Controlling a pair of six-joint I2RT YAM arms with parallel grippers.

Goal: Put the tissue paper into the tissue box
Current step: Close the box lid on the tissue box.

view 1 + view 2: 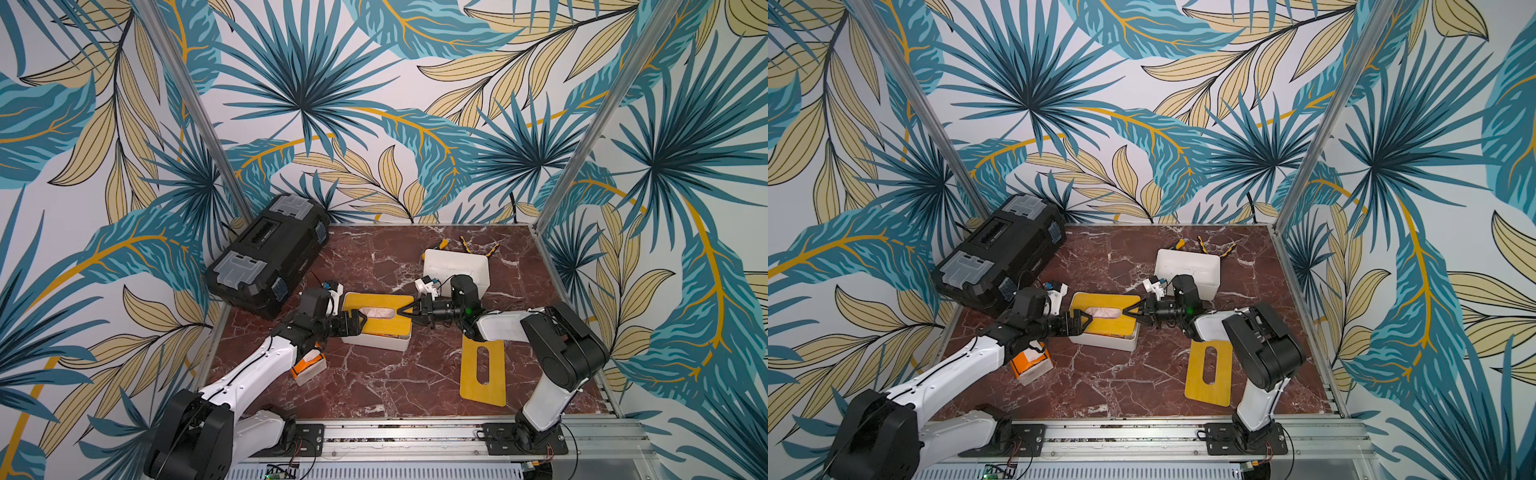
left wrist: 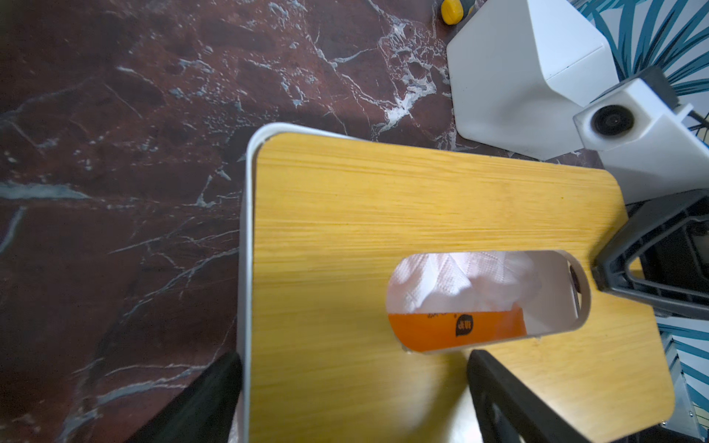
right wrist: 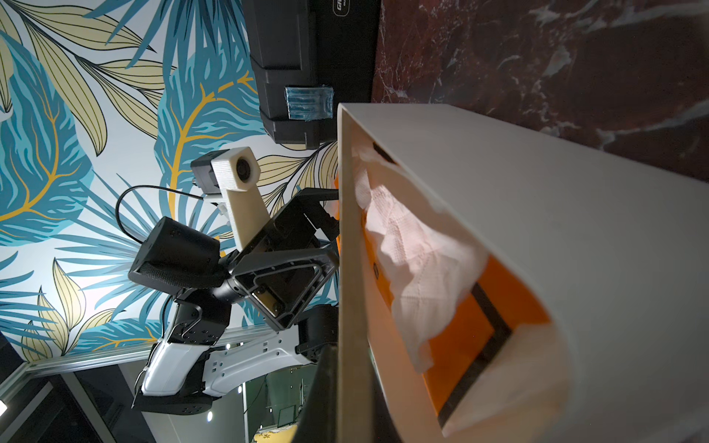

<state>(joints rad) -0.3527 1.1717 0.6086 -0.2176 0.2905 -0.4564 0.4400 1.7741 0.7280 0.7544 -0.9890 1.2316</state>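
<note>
- Left claw (image 2: 353,360): wide open, empty, straddles lid (image 2: 383,214); risks shoving tissue box (image 1: 374,343).
- Right claw (image 1: 405,311) opposite: clamps lid end; risks slipping, lid jamming tissue paper (image 2: 441,284).

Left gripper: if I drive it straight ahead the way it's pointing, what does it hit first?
Most likely the wooden lid on the tissue box. The left gripper stands open at that end, one finger over the lid, the other outside the white wall. Contact is unclear.
</note>
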